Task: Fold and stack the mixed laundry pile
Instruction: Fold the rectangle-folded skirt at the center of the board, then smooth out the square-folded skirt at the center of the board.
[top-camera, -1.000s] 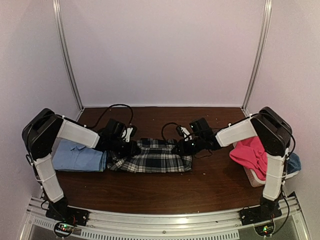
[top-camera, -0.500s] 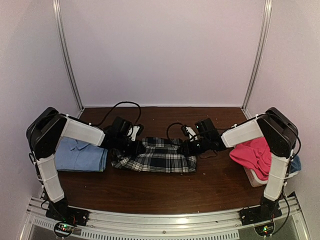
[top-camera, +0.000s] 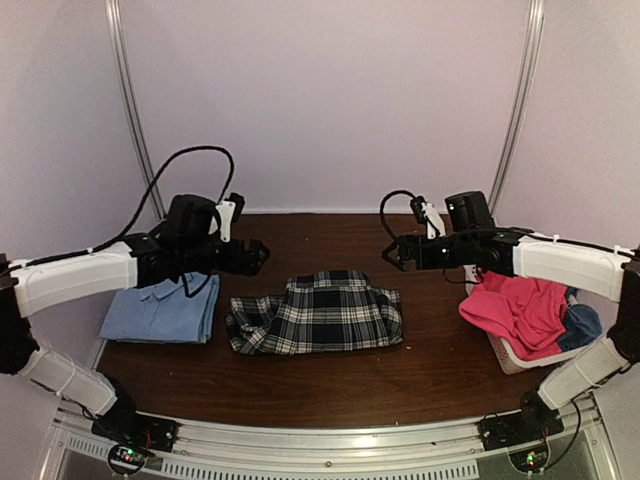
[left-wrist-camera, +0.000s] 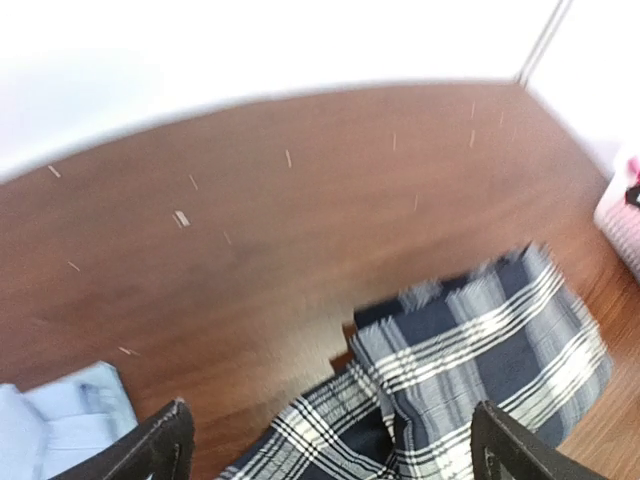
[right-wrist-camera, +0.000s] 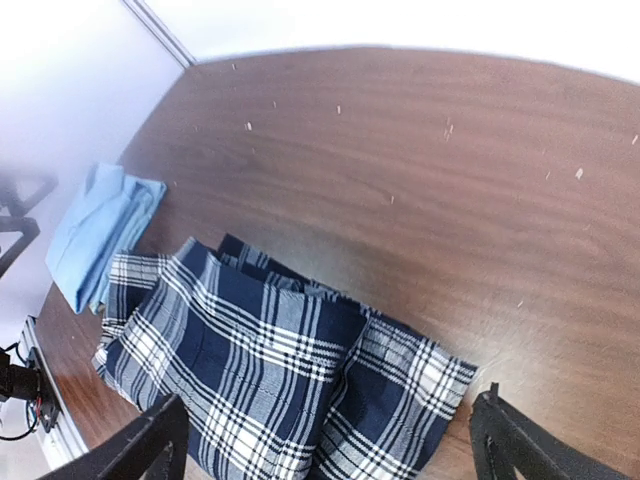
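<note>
Overhead view of a dark wooden table (top-camera: 320, 385) with two robot arms reaching in from the near edge. At the centre lies the black-and-white plaid shirt (top-camera: 315, 312), folded into a rough rectangle and held by nothing. The left gripper (top-camera: 258, 256) hovers above the table at about 10 o'clock from the shirt and the right gripper (top-camera: 392, 252) at about 2 o'clock. Both have their fingers spread wide and empty.

The plaid fold looks unfinished, so the step in hand appears to be still the folding of this shirt. The shirt's 9 o'clock edge seems rumpled, though the left wrist view is too blurred to be sure.

At 9 o'clock, just beside the plaid, sits the light blue shirt (top-camera: 160, 310), folded flat. Stacking would mean gripping the plaid by both ends and carrying it that way.

At 3 o'clock the hot-pink trousers (top-camera: 515, 305) and a duller blue cloth (top-camera: 582, 324) lie heaped, unfolded, in a white basket (top-camera: 530, 358). The right arm's forearm crosses above that heap.
</note>
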